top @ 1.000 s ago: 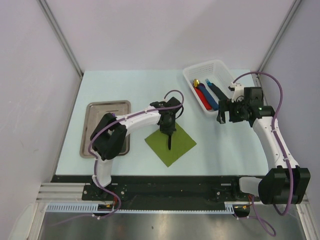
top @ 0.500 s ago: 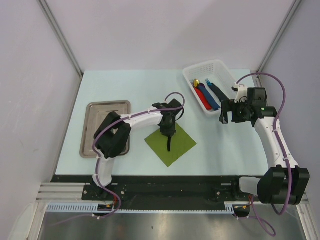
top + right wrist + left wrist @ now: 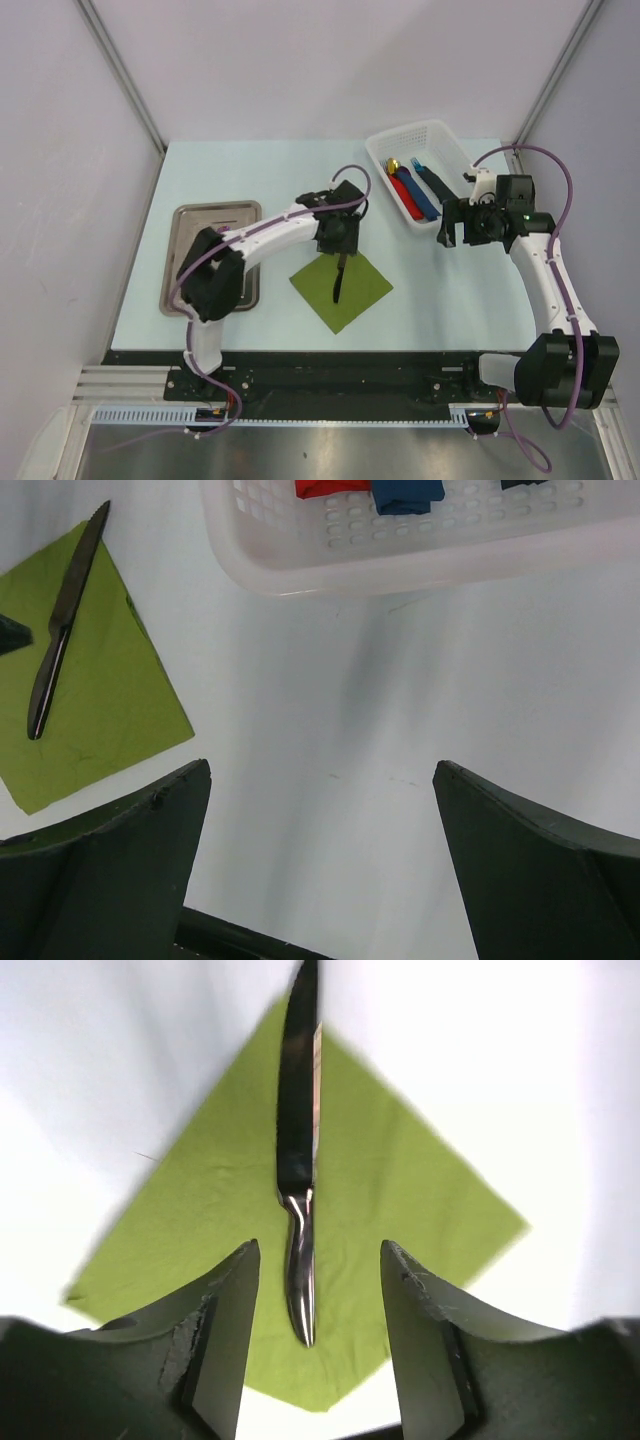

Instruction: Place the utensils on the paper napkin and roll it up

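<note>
paper napkin (image 3: 366,286): one, lower centre of the top view. knife (image 3: 340,280): one, the only utensil on the napkin. metal tray (image 3: 190,250): one, left of centre. white basket (image 3: 440,135): one, upper right. pieces in the basket: three, namely one red piece (image 3: 404,188), one blue piece (image 3: 421,198), one dark piece (image 3: 435,182). robot arms: two, left arm (image 3: 270,232) and right arm (image 3: 545,275).
</note>
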Controlling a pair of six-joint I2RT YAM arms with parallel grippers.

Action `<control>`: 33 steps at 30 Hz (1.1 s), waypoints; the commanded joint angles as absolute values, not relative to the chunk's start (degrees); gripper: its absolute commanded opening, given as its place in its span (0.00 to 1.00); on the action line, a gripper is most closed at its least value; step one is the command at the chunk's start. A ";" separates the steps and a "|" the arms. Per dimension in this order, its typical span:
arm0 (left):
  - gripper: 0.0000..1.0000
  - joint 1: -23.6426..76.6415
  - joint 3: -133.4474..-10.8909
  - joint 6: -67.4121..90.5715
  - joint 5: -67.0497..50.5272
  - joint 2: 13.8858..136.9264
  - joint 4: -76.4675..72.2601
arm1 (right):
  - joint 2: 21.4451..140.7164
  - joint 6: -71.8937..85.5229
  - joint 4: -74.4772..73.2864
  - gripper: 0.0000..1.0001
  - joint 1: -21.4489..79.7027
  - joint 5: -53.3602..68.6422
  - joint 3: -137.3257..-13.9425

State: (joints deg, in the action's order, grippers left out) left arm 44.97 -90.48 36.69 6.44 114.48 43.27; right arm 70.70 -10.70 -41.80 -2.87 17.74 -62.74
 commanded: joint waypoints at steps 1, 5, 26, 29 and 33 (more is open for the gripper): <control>0.57 41.50 -93.27 31.03 7.92 100.47 42.81 | 71.63 -10.38 -40.43 1.00 -2.90 21.17 -66.53; 0.56 33.78 -85.27 25.32 5.29 93.62 40.00 | 73.12 -8.09 -38.24 1.00 -1.59 22.94 -68.29; 0.13 29.36 -70.66 19.34 -14.59 95.62 32.70 | 97.73 21.53 -24.09 0.12 28.82 12.49 -71.54; 0.11 29.35 -70.58 19.42 -14.59 97.37 32.08 | 100.10 23.64 -22.42 0.08 31.02 8.89 -71.46; 0.10 29.88 -70.31 20.39 -13.98 99.49 31.55 | 103.79 26.80 -21.36 0.06 32.43 6.07 -73.12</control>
State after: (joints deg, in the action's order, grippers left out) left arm 29.12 -70.50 20.40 -12.93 98.26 33.61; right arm 101.38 22.22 -24.84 31.66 11.64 -69.89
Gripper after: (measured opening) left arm 0.110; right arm 0.066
